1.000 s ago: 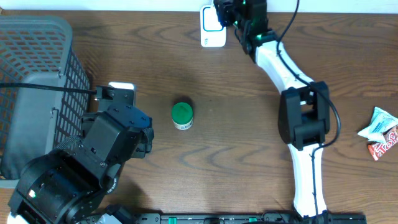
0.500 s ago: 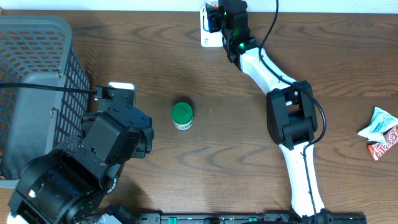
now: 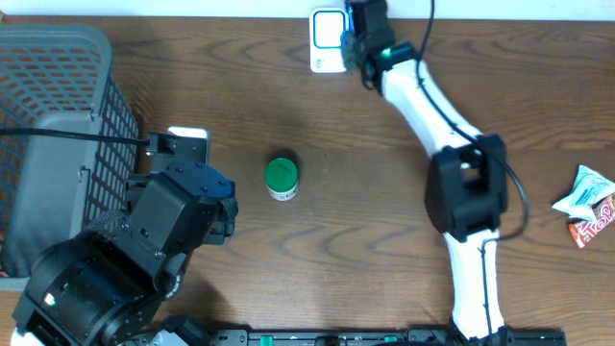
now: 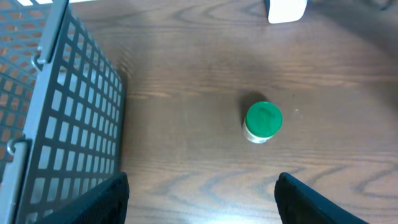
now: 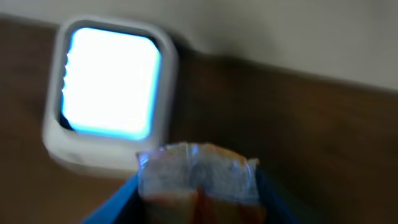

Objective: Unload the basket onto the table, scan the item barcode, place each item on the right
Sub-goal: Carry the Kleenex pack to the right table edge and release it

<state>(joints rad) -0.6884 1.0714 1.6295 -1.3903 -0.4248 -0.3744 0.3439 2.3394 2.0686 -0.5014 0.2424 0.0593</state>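
Observation:
A white scanner (image 3: pixel 328 40) with a glowing window stands at the table's far edge; the right wrist view shows the scanner (image 5: pixel 111 93) lit up bright blue-white. My right gripper (image 3: pixel 359 33) hovers just to its right, shut on a small clear-and-orange snack packet (image 5: pixel 196 173) between blue fingers (image 5: pixel 113 200). That view is blurred. My left gripper (image 4: pixel 202 200) is open and empty, high over the table beside the basket. A green-lidded jar (image 3: pixel 281 178) stands mid-table, ahead of the left gripper in the left wrist view (image 4: pixel 263 121).
A grey mesh basket (image 3: pixel 58 115) fills the left side, and its wall (image 4: pixel 68 124) stands close to my left finger. Two wrapped snacks (image 3: pixel 588 204) lie at the right edge.
My right gripper swung left over the scanner, then back a little to the right, with the packet still in its jaws. The left arm has not moved.

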